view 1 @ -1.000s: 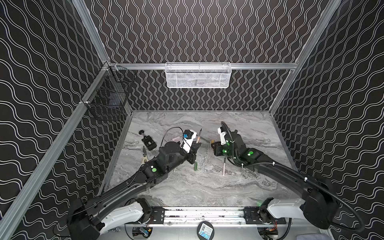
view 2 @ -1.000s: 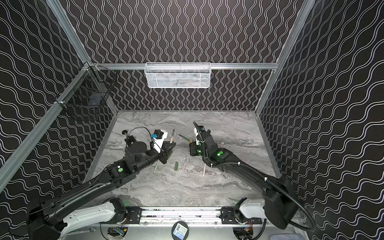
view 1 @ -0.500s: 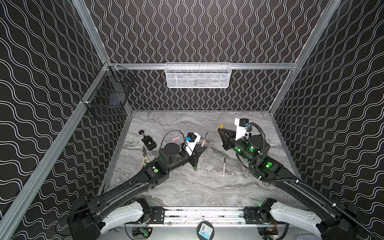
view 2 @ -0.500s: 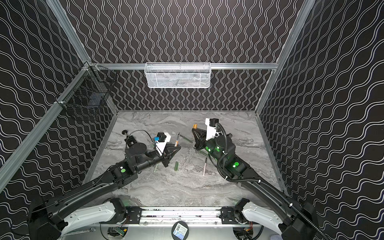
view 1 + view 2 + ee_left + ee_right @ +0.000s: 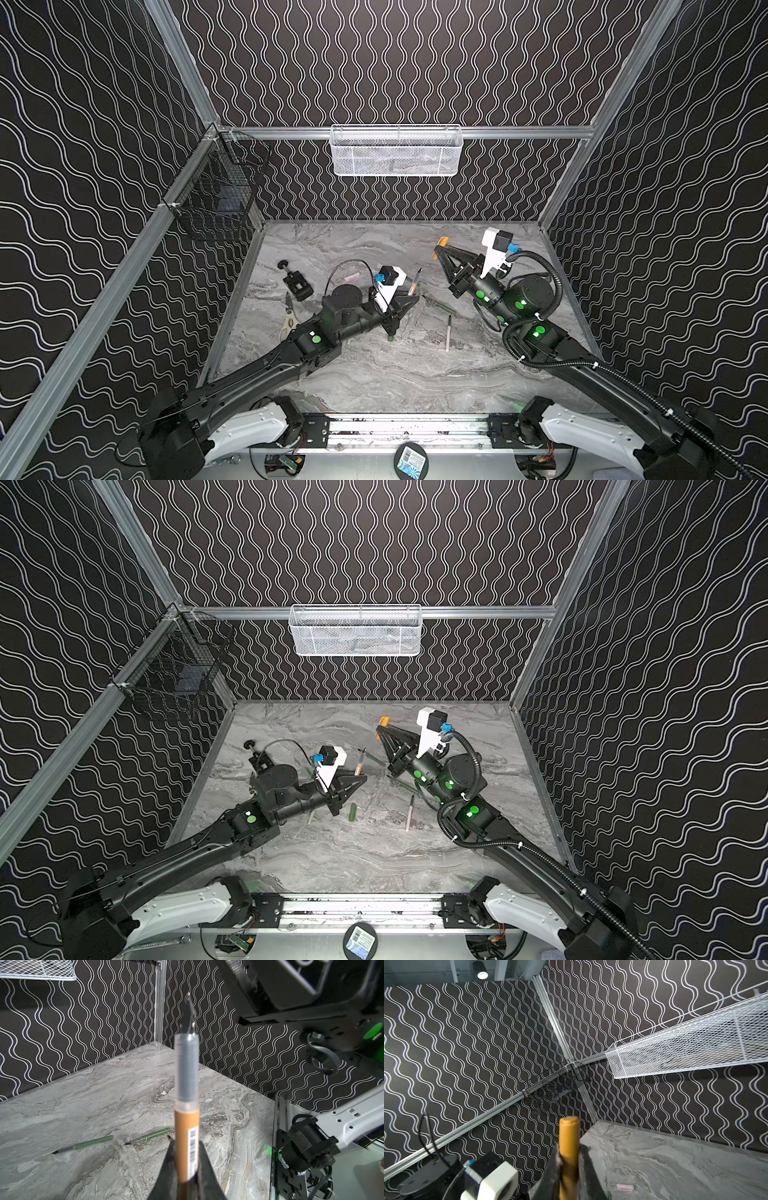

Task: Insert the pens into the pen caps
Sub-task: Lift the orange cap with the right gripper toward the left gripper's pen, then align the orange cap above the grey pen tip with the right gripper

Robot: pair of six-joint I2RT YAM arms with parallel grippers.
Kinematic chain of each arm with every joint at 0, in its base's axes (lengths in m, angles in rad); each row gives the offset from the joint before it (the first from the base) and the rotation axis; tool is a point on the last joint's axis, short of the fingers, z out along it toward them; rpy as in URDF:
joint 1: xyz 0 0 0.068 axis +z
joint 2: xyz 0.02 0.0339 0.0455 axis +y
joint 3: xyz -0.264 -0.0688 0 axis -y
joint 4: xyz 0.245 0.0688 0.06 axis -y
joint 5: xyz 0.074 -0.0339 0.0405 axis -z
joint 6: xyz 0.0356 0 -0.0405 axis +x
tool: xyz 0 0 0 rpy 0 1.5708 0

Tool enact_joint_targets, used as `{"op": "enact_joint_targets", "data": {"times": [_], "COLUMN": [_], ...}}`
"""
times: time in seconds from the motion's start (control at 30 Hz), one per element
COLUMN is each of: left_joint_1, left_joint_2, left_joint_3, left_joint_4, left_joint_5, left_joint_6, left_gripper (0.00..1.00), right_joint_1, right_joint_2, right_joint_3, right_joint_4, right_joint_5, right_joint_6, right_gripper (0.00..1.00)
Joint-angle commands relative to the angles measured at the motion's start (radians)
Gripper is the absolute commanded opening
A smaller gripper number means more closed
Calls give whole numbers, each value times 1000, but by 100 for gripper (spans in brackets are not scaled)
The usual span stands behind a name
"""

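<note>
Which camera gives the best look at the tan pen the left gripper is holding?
The left wrist view: the tan pen fills the middle, clamped in the left gripper, with its dark tip and barcode label clear. In both top views the pen is a small stick. The right wrist view misses it.

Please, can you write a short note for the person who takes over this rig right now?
Left hand: shut on the tan-gold pen, tip bare.
Right hand: shut on the gold cap, raised, apart from that pen.
On the table: two green pens, a pale pen, a dark green cap, a pink cap.
Done: no pen capped in view. Left: join the gold pair, then the others.
</note>
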Motion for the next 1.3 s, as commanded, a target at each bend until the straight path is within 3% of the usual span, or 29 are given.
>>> {"op": "enact_joint_targets", "data": {"times": [0.0, 1.27], "left_joint_1": [-2, 2], "left_joint_2": [8, 13], "left_joint_3": [9, 14], "left_joint_4": [39, 56], "left_joint_5": [17, 38], "left_joint_6": [-8, -59], "left_gripper": [0, 0], "right_joint_1": [1, 17], "right_joint_2": [-6, 74], "right_joint_3": [-18, -98], "right_joint_4": [69, 155], "right_joint_5": [-58, -142], "right_joint_6": [58, 162], "right_gripper": [9, 8]}}
